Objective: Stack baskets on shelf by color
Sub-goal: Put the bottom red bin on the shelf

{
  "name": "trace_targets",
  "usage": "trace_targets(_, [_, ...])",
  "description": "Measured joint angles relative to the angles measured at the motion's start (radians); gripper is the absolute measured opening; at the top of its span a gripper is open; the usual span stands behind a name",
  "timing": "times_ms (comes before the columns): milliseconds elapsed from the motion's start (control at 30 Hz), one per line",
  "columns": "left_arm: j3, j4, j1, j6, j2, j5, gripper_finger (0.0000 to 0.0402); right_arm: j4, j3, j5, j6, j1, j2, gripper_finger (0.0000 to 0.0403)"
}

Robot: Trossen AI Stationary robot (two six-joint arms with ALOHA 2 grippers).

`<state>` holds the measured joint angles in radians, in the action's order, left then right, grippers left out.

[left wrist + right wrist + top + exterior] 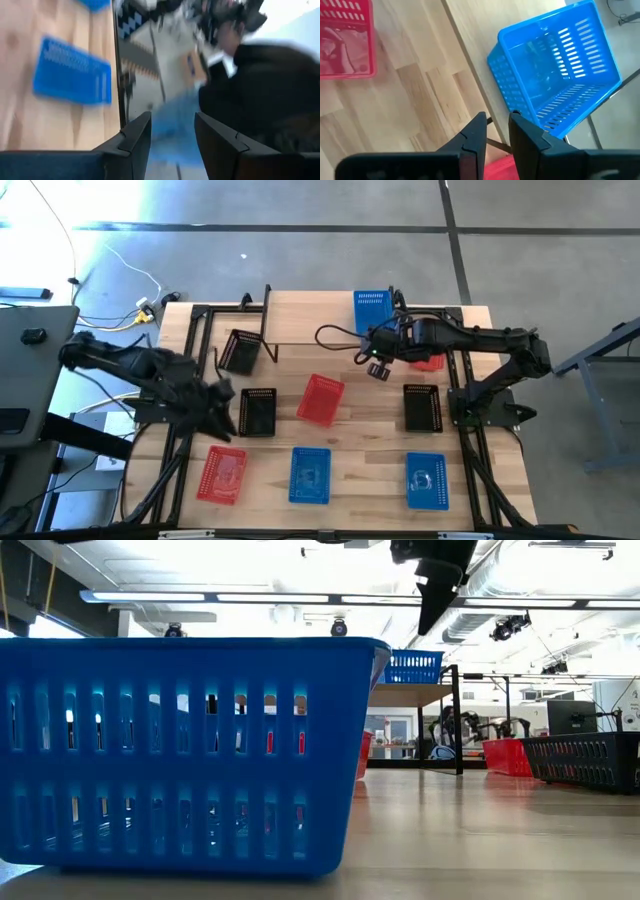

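Observation:
The shelf (300,315) stands at the table's far side. One blue basket (372,310) (555,70) (413,667) sits upright on its plank top, near the right end. My right gripper (372,352) (497,125) (435,590) hangs above the shelf's near edge, just in front of that basket. Its fingers are a narrow gap apart and hold nothing. My left gripper (222,405) (172,130) is open and empty, left of a black basket (258,412) on the table. A red basket (430,362) lies under the right arm.
On the table lie a tilted red basket (320,398), black baskets (421,407) (238,350), a red basket (222,474) and two blue baskets (310,475) (427,480) near the front edge. One blue basket (180,750) fills the left half or so of the low view. A blurred person (260,95) shows beyond the table.

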<state>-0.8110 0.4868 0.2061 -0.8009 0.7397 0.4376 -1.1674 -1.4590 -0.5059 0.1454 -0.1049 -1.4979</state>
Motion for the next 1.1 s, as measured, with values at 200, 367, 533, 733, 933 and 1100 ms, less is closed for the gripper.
trace_targets(200, [-0.002,0.027,0.195,-0.05,0.095,-0.007,0.014,-0.009,0.0,0.041,-0.015,-0.024,0.0,0.0069])
trace_targets(367, [-0.002,0.054,0.337,-0.104,0.167,-0.09,0.014,-0.01,0.0,0.052,-0.02,-0.033,0.0,0.0069])
trace_targets(533, [-0.002,0.079,0.442,-0.165,0.235,-0.16,0.014,-0.01,0.0,0.051,-0.023,-0.033,0.0,0.0069])
trace_targets(733, [-0.002,0.084,0.537,-0.228,0.317,-0.188,0.014,-0.011,0.0,0.051,-0.023,-0.033,0.0,0.0069])
trace_targets(933, [-0.002,0.094,0.6,-0.297,0.409,-0.207,0.014,-0.011,0.0,0.051,-0.023,-0.033,0.0,0.0069])
trace_targets(1100, [-0.002,0.093,0.642,-0.351,0.474,-0.243,0.014,-0.011,0.0,0.051,-0.023,-0.033,0.0,0.0069])
